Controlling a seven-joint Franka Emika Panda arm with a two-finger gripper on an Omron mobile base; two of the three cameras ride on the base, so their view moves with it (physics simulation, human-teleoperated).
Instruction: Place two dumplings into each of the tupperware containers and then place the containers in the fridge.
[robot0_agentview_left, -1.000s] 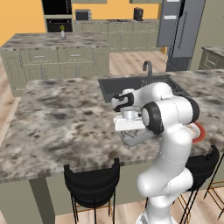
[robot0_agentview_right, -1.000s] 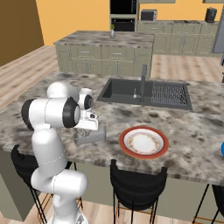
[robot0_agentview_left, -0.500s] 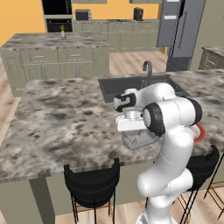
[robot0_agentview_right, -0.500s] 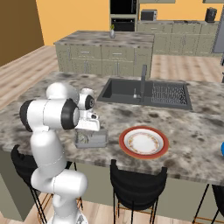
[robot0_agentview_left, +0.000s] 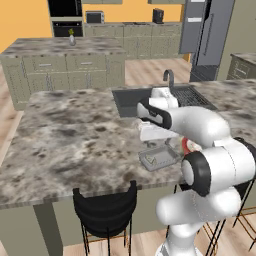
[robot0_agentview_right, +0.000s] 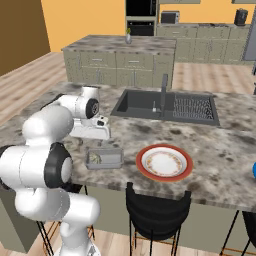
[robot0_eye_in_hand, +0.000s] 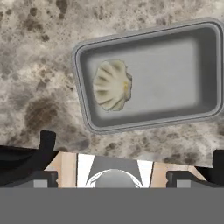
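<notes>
A shallow grey tupperware container (robot0_eye_in_hand: 175, 74) lies on the granite counter near its front edge, also seen as the container (robot0_agentview_left: 167, 156) and the container (robot0_agentview_right: 112, 159). One pale crinkled dumpling (robot0_eye_in_hand: 112, 85) rests inside at one end; it also shows as the dumpling (robot0_agentview_left: 151, 160) and the dumpling (robot0_agentview_right: 95, 159). My gripper (robot0_eye_in_hand: 133, 148) hangs open just above the container, nothing between its fingers. From the base it is the gripper (robot0_agentview_left: 156, 144) and the gripper (robot0_agentview_right: 94, 142). The grey fridge (robot0_agentview_left: 205, 30) stands far back on the right.
A round white plate (robot0_agentview_right: 141, 163) with a red-orange rim sits right of the container, partly hidden by my arm as the plate (robot0_agentview_left: 189, 146). A dark sink (robot0_agentview_right: 140, 104) with a tap lies behind. Black stools stand below the counter's front edge. A blue thing (robot0_agentview_right: 254, 170) shows at the far right.
The jaws have spread wider and the hand has lifted a little off the container. The dumpling stays lying in the container.
</notes>
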